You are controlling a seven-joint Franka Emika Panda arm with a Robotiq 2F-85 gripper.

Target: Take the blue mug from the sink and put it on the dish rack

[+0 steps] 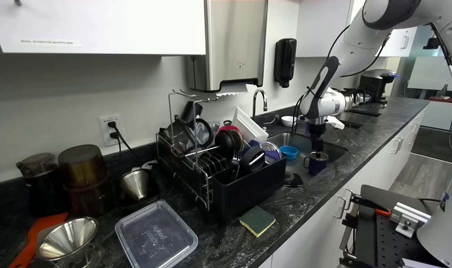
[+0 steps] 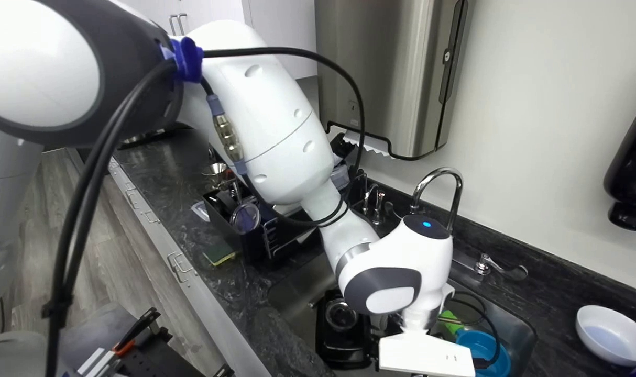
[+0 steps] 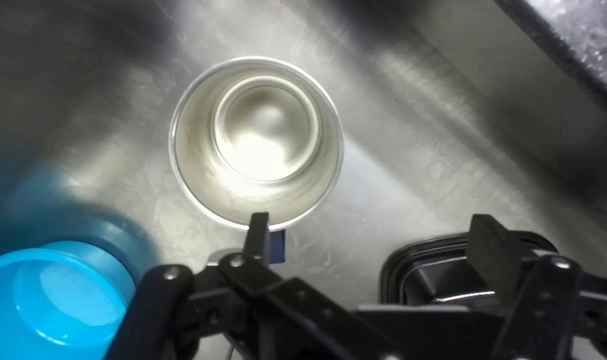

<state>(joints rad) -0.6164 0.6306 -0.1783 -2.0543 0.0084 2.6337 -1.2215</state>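
The mug (image 1: pixel 317 164) is dark blue and stands upright in the steel sink (image 1: pixel 336 147). In the wrist view the mug (image 3: pixel 256 130) shows its silver inside from above, with a piece of its blue handle (image 3: pixel 277 246) below the rim. My gripper (image 3: pixel 371 220) is open, with nothing between its fingers. Its left finger overlaps the mug's near rim by the handle; I cannot tell whether they touch. In an exterior view the gripper (image 1: pixel 317 145) points down just over the mug. The black dish rack (image 1: pixel 248 193), full of dishes, stands beside the sink.
A light blue cup (image 3: pixel 58 300) and a black container (image 3: pixel 428 275) lie in the sink near the mug. The faucet (image 2: pixel 446 175) rises behind the sink. A white bowl (image 2: pixel 614 335) stands on the counter. A sponge (image 1: pixel 257 220) and a plastic container (image 1: pixel 157 234) lie before the rack.
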